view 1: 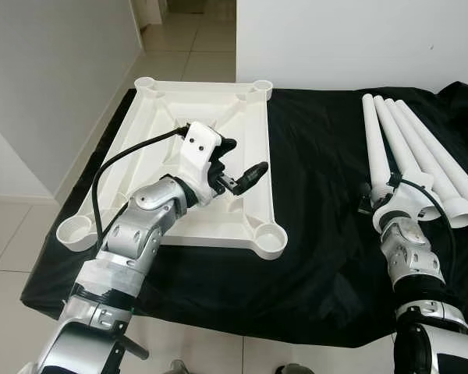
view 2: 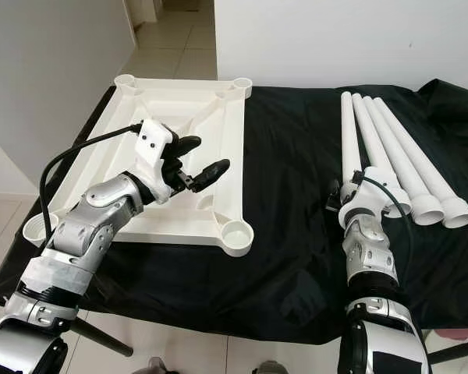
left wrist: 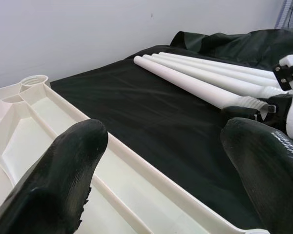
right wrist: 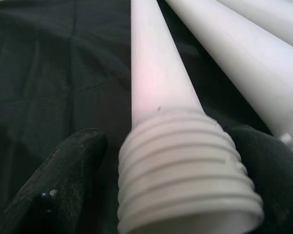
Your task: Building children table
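Note:
A white plastic tabletop [view 1: 205,86] lies upside down on the black cloth, with a round leg socket [view 1: 270,240] at each corner. My left gripper [view 1: 246,156] hovers over its right half, open, with nothing between its fingers [left wrist: 75,165]. Several white legs [view 1: 425,152] lie side by side at the right. My right gripper [right wrist: 180,170] is at the threaded end of the leftmost leg [view 1: 372,132]. Its fingers [right wrist: 71,165] stand on either side of the thread, open, with a gap showing on one side.
The black cloth [view 1: 320,202] covers the whole work surface and bunches up at the back right [view 1: 460,97]. A white wall runs behind. Tiled floor [view 1: 15,234] lies to the left and along the front edge. A black cable [view 1: 101,171] loops off my left arm.

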Available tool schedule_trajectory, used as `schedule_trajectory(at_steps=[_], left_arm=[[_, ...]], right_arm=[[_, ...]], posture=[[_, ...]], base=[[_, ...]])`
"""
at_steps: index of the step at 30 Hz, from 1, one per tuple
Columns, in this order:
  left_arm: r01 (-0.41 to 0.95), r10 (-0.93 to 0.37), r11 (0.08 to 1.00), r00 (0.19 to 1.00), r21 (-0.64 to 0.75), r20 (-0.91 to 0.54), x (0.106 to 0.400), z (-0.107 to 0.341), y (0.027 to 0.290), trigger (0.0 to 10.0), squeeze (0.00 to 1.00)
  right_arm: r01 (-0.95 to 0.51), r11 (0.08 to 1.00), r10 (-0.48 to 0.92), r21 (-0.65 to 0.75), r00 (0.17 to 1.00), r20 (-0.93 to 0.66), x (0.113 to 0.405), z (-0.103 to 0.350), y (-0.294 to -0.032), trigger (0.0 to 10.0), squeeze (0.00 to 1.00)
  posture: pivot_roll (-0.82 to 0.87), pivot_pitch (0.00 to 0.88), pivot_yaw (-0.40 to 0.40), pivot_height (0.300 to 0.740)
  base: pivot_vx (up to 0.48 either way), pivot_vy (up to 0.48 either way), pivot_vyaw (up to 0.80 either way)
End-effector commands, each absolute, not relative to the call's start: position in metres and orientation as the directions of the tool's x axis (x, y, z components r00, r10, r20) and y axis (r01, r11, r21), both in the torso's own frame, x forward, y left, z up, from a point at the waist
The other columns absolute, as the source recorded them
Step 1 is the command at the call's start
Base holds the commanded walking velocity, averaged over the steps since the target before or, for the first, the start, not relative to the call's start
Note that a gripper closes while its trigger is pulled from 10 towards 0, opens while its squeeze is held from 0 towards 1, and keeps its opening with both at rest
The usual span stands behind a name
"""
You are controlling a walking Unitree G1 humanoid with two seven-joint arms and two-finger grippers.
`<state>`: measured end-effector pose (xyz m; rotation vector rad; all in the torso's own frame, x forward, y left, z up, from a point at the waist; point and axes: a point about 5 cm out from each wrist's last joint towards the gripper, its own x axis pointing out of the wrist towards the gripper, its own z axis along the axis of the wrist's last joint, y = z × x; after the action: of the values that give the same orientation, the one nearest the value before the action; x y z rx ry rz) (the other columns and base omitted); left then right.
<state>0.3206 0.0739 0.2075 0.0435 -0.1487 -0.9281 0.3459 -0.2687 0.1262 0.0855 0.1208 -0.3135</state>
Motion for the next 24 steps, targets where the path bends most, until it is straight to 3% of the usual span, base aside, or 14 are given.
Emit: schedule_trajectory(at_steps=[1,7,8,9,10,22,23,24], left_arm=[[0.785,-0.793,0.609,0.600,0.114,0.105,0.320,0.210,0.078,10.0,0.00],[0.778,-0.786,0.618,0.610,0.111,0.101,0.319,0.210,0.080,10.0,0.00],[0.776,-0.783,0.622,0.614,0.105,0.099,0.319,0.210,0.081,10.0,0.00],[0.776,-0.783,0.622,0.614,0.105,0.099,0.319,0.210,0.081,10.0,0.00],[0.775,-0.782,0.623,0.615,0.104,0.097,0.319,0.209,0.081,10.0,0.00],[0.773,-0.778,0.628,0.623,0.089,0.083,0.318,0.207,0.079,10.0,0.00],[0.774,-0.778,0.628,0.623,0.084,0.082,0.319,0.206,0.080,10.0,0.00],[0.774,-0.778,0.628,0.623,0.084,0.082,0.319,0.206,0.080,10.0,0.00]], right_arm=[[0.303,0.951,-0.290,0.070,0.945,-0.149,0.348,0.124,-0.267,10.0,0.00],[0.282,0.957,-0.268,0.072,0.950,-0.161,0.353,0.125,-0.263,10.0,0.00],[0.271,0.960,-0.256,0.077,0.952,-0.167,0.354,0.124,-0.261,8.5,0.00],[0.271,0.960,-0.256,0.077,0.952,-0.167,0.354,0.124,-0.261,8.5,0.00],[0.251,0.965,-0.236,0.079,0.958,-0.162,0.355,0.124,-0.259,0.0,0.00],[0.247,0.967,-0.234,0.068,0.958,-0.164,0.350,0.115,-0.256,0.0,0.00],[0.246,0.968,-0.235,0.056,0.960,-0.152,0.349,0.115,-0.255,4.9,0.00],[0.246,0.968,-0.235,0.056,0.960,-0.152,0.349,0.115,-0.255,4.9,0.00]], posture=[[-0.07,0.055,0.059,0.740],[-0.06,0.062,0.054,0.740],[-0.07,0.067,0.054,0.740],[-0.07,0.067,0.054,0.740],[-0.07,0.068,0.055,0.740],[-0.08,0.069,0.057,0.740],[-0.08,0.067,0.057,0.740],[-0.08,0.067,0.057,0.740]], base=[[0.000,0.000,0.00],[0.000,0.000,0.00],[0.000,0.000,0.00],[0.000,0.000,0.00],[0.000,0.000,0.00],[0.000,0.000,0.00],[0.000,0.000,0.00],[0.000,0.000,0.00]])
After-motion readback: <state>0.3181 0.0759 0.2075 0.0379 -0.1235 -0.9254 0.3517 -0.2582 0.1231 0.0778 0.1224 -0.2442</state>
